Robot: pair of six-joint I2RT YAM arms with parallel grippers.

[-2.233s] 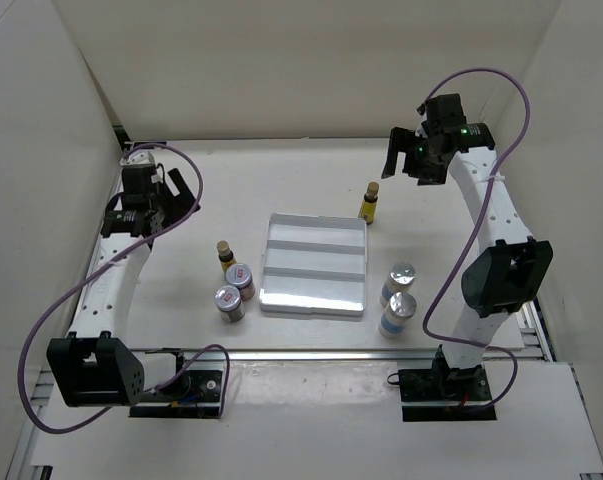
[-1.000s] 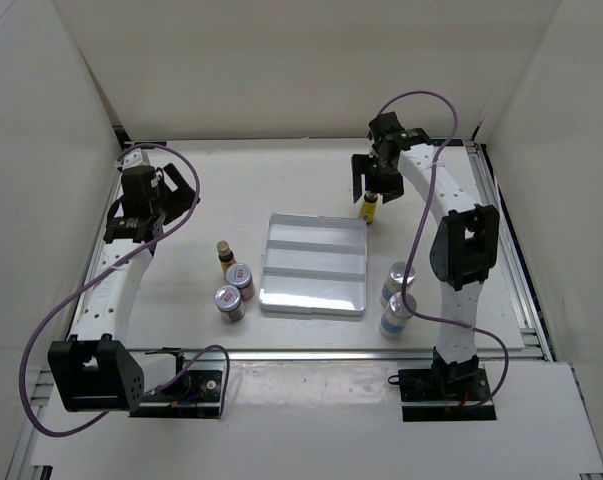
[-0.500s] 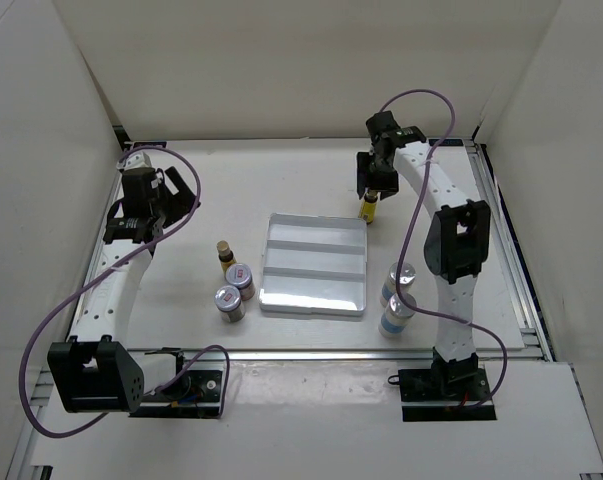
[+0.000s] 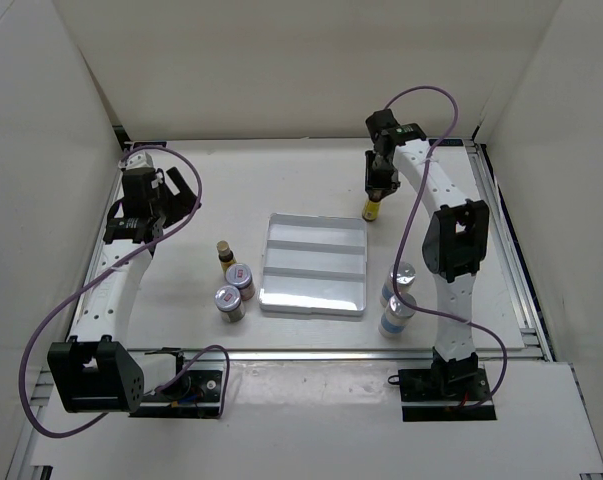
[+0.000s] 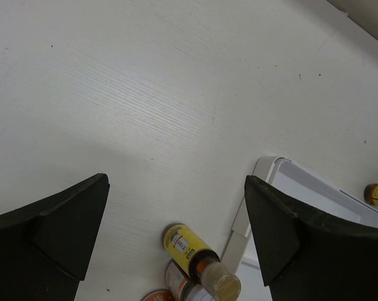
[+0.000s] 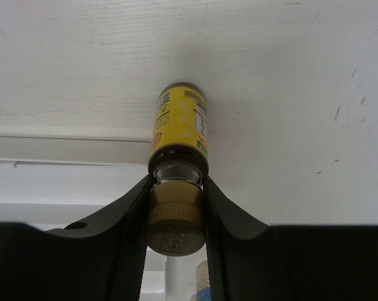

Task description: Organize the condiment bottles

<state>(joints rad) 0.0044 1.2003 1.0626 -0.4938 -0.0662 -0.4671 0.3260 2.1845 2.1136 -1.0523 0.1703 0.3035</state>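
My right gripper [image 4: 375, 190] [image 6: 176, 200] is shut on the tan cap of a slim yellow bottle [image 6: 179, 135] [image 4: 369, 209] that stands upright just behind the white tray's far right corner. A second yellow bottle [image 4: 224, 252] [image 5: 185, 249] stands left of the tray with two short silver-lidded jars [image 4: 240, 279] [image 4: 228, 302] just in front of it. Two clear-blue bottles with silver caps [image 4: 401, 277] [image 4: 397, 313] stand right of the tray. My left gripper [image 4: 176, 195] hangs open above the table's left side, with nothing between its fingers [image 5: 51, 232].
The white ridged tray [image 4: 314, 263] [image 5: 314, 194] lies in the middle with nothing in it. White walls close in the back and both sides. The right arm [image 4: 451, 240] reaches past the two blue bottles.
The right gripper came down over the far yellow bottle and closed on its cap. The left arm has not moved.
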